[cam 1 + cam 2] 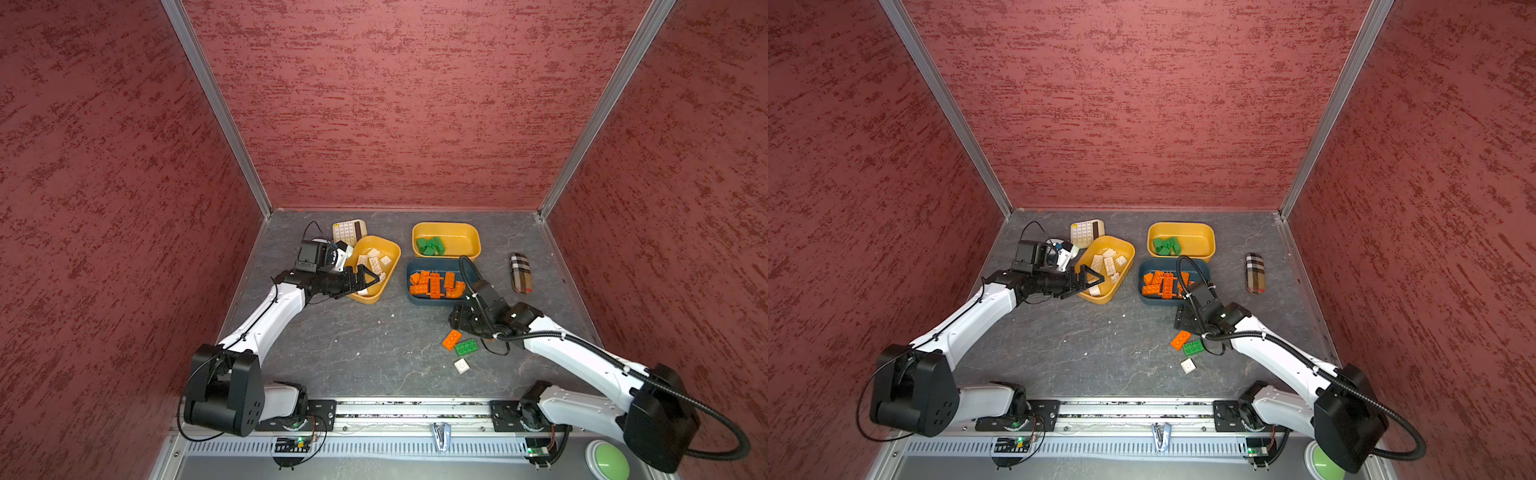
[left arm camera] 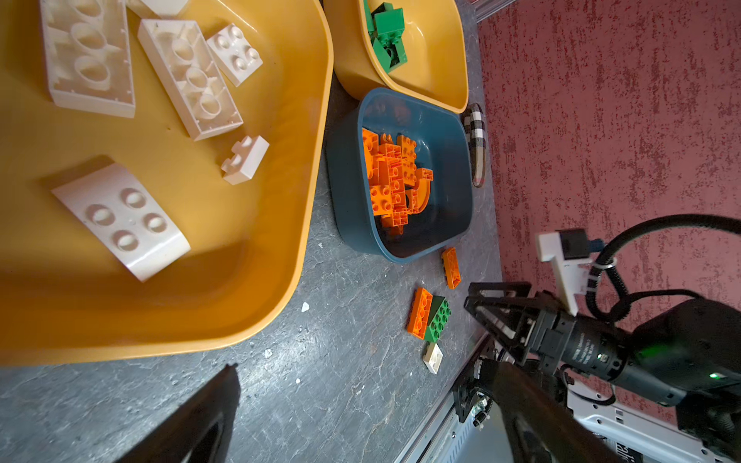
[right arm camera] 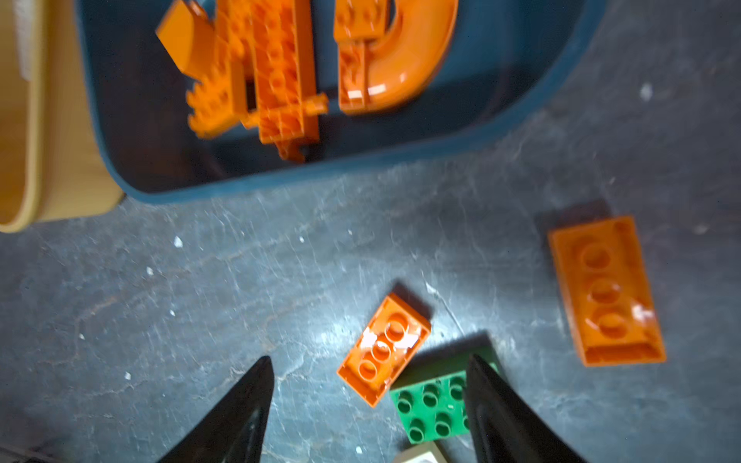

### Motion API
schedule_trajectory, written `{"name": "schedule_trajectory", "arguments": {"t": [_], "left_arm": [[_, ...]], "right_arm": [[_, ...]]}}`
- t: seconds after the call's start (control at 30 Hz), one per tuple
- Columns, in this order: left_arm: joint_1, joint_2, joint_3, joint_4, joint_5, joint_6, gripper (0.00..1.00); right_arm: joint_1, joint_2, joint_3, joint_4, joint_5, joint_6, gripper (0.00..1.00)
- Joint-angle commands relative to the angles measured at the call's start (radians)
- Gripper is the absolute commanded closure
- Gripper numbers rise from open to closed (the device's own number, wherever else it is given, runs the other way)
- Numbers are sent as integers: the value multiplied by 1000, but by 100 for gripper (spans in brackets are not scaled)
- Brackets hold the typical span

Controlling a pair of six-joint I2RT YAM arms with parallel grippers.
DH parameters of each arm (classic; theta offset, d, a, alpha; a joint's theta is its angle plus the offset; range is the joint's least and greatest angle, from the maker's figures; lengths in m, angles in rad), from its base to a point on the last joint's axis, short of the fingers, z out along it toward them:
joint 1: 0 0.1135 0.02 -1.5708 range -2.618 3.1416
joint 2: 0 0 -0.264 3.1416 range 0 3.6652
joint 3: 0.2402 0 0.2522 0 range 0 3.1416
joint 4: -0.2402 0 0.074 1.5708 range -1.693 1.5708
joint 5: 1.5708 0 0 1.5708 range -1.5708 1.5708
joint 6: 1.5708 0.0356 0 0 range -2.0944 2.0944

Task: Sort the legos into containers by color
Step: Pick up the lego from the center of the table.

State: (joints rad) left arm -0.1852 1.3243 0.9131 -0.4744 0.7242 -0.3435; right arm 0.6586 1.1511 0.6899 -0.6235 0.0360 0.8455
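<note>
An orange brick (image 1: 451, 339), touching a green brick (image 1: 466, 347), lies right of centre in a top view, below the teal tray (image 1: 428, 302). The right gripper (image 3: 369, 360) hangs spread and empty by them; the left gripper (image 1: 369, 277) gapes over a yellow tray (image 1: 369, 299). Next, probably: pinch the orange brick alone.

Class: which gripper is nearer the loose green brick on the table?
Right. The right gripper hangs close by the green brick; the left gripper is far off, over the yellow tray of white bricks.
</note>
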Motion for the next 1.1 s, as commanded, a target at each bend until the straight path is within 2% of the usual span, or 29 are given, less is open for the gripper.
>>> {"name": "schedule_trajectory", "arguments": {"t": [0.0,0.23,0.6,0.83,1.07], "left_arm": [[-3,2,15,14,7,10,1],[0,-26,3,8,3,16,1],[7,-28,-6,8,4,26,1],[12,-31,-19,13,6,31,0],[25,-43,-26,1,9,44,1]], "right_arm": [[9,16,-30,74,-2,109,26],[15,140,-34,178,1,95,30],[75,192,-46,110,2,139,31],[106,247,-27,137,-1,156,32],[153,297,30,110,60,142,35]]}}
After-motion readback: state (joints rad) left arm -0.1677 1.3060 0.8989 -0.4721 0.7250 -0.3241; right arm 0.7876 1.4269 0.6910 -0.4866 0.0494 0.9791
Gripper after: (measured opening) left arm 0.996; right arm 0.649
